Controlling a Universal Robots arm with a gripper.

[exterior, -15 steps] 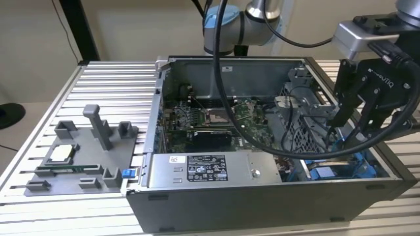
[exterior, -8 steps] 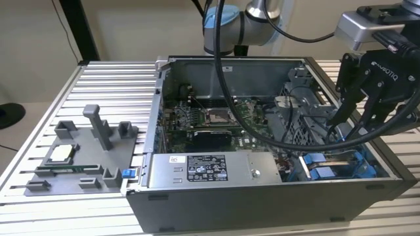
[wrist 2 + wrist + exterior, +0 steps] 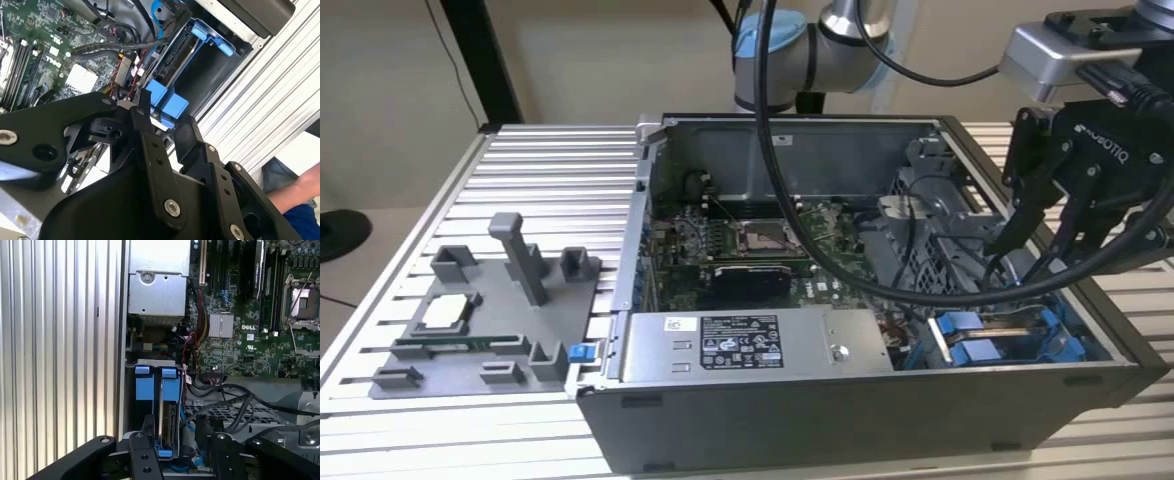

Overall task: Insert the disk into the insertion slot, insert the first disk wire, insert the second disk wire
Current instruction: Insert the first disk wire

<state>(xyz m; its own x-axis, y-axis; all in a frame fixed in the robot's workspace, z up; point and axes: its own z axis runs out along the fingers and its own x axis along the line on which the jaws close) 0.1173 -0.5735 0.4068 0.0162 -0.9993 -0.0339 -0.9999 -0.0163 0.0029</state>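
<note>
My pincer (image 3: 1025,258) hangs over the corner of the open grey metal computer case (image 3: 854,410) nearest the exterior view's right. Its two black fingers (image 3: 1005,235) are apart, clamped on nothing.

In the first wrist view, the flat silver-grey hard disk in its bright blue plastic carrier (image 3: 169,425) stands edge-on. It sits down inside the narrow drive slot with blue rails and tabs (image 3: 144,389). My fingers (image 3: 146,447) hang above the case, clear of the disk. A clear gap shows on one side. On the other, the finger is also clear of the carrier. In the second wrist view my pincer (image 3: 167,112) frames the same blue tabs between its open tips.

In the exterior view the slot (image 3: 961,350) lies just beside the grey power-supply box with the black-and-white label (image 3: 734,345). The green motherboard (image 3: 240,340) lies beyond it, deeper in the case. Black cables (image 3: 235,407) trail over perforated grey metal near the disk.

The case stands on a ribbed aluminium table (image 3: 547,170). A grey plastic fixture (image 3: 494,310) stands right beside it, toward the exterior view's left. A person's arm (image 3: 300,187) shows past the table's edge.
</note>
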